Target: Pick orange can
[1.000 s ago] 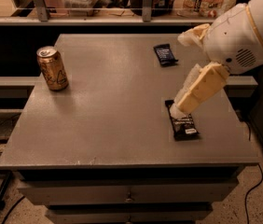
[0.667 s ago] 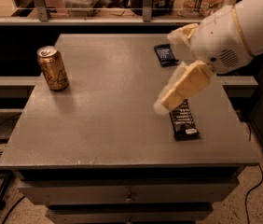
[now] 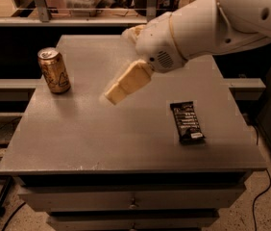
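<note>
The arm entered the view from 2 o'clock, and its white shell ran down toward the centre. It ended in a rounded white wrist housing with a small perforated grille on the near face. The cream-coloured gripper projected from the housing toward 8 o'clock and tilted downward. Its tip lay just left of the centre of the view. A second cream-coloured part showed at 11 o'clock of the housing.
</note>
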Available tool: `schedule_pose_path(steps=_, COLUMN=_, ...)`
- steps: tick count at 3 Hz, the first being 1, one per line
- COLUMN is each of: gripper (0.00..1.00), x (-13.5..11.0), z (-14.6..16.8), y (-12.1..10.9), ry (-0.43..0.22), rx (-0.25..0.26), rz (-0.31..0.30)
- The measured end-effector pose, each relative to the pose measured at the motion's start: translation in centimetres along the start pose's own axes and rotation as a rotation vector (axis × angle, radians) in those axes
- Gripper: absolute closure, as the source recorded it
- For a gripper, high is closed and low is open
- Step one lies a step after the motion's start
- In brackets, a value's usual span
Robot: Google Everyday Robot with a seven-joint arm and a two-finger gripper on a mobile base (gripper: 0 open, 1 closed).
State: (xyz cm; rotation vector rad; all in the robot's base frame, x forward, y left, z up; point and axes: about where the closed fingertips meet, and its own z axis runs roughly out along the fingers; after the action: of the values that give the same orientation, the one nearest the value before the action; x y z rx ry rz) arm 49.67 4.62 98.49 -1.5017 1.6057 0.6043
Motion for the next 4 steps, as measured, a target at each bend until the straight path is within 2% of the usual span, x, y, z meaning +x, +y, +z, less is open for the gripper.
schedule_pose_path(steps=1, gripper=0.00, x=-2.0, z=4.6, y=-0.8, ry=-0.060, rx=-0.006, rz=0.005)
schedule_pose_path(steps=3, gripper=0.00, x=-5.3, z=13.3, y=-3.4, ry=-0.141, rx=-0.003, rz=-0.003)
schedule_pose_path(steps=4, gripper=0.00, x=-5.3, z=13.3, y=-3.4, ry=-0.141, rx=-0.003, rz=-0.003)
